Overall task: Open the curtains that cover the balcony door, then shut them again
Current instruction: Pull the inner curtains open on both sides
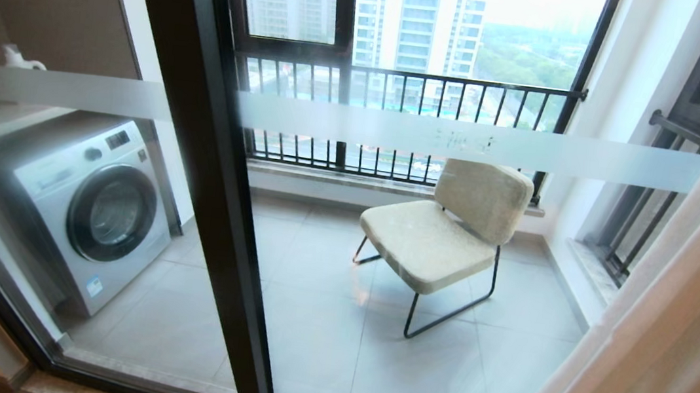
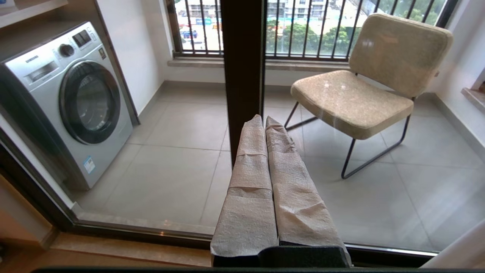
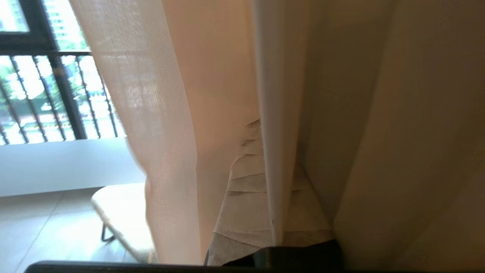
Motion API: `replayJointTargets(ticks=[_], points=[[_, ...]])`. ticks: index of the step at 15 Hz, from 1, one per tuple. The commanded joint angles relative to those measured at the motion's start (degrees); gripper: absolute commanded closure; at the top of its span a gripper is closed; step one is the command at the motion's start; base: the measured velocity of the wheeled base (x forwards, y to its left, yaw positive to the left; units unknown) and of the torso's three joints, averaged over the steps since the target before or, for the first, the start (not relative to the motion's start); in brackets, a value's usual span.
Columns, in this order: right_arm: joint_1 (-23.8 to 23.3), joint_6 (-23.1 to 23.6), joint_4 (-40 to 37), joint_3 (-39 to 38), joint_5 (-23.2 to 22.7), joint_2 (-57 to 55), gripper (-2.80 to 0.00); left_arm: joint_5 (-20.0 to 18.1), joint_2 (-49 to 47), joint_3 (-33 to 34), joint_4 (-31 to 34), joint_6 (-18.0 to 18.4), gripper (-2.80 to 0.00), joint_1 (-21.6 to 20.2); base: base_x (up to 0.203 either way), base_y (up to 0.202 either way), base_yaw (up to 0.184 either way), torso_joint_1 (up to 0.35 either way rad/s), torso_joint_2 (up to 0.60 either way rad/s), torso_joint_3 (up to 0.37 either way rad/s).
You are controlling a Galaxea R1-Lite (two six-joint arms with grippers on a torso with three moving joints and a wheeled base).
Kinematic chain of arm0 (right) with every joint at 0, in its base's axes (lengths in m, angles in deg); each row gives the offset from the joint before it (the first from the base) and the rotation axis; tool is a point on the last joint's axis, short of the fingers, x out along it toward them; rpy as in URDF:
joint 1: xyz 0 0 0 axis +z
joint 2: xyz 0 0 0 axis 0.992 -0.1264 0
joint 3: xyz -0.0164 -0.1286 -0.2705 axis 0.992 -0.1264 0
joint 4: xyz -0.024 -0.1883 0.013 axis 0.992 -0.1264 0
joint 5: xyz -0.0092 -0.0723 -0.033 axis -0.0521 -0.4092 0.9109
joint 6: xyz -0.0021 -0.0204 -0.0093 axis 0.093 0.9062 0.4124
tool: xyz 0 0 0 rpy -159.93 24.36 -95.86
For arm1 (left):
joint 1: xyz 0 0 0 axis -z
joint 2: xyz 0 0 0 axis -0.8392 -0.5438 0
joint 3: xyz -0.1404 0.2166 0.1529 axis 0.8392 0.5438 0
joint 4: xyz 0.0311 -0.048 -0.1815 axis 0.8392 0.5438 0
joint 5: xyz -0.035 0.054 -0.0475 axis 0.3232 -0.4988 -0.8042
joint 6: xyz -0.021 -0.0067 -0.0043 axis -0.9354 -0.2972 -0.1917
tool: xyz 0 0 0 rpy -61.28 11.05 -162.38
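1. The balcony door (image 1: 217,208) fills most of the head view: tall glass in thick black frames, crossed at mid-height by a frosted strip (image 1: 462,140).
2. The curtains (image 1: 670,338) are gathered at the robot's right, leaving nearly all of the glass uncovered.
3. Through the glass stand a front-loading washing machine (image 1: 92,206) on the left and a beige cushioned chair (image 1: 444,234) on thin black legs nearer the right, with a black window railing (image 1: 401,90) behind them.
4. The left gripper (image 2: 264,121) points at the door's central black post, its cloth-wrapped fingers (image 2: 250,182) pressed together with nothing between them.
5. The right gripper (image 3: 261,151) is buried among the curtain folds; its fingers are closed, a pale fold (image 3: 271,132) hanging in front of them, and whether they pinch fabric cannot be told.
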Motion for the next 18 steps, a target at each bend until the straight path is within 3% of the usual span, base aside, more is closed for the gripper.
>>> replayJointTargets(ticks=[1, 12, 18], points=[[0.0, 0.0, 0.3, 0.0, 0.0, -0.1, 0.00, 0.0, 0.0, 0.0, -0.1, 0.0, 0.00, 0.0, 0.000, -0.186, -0.002, 0.020, 0.00, 0.007], [0.0, 0.1, 0.3, -0.1, 0.0, 0.3, 0.00, 0.0, 0.0, 0.0, 0.0, 0.1, 0.00, 0.0, 0.000, -0.190, -0.001, 0.002, 0.00, 0.001], [-0.6, 0.1, -0.1, -0.1, 0.0, 1.5, 0.00, -0.1, 0.0, 0.0, 0.0, 0.1, 0.00, 0.0, 0.000, -0.033, -0.001, 0.000, 0.00, 0.001]])
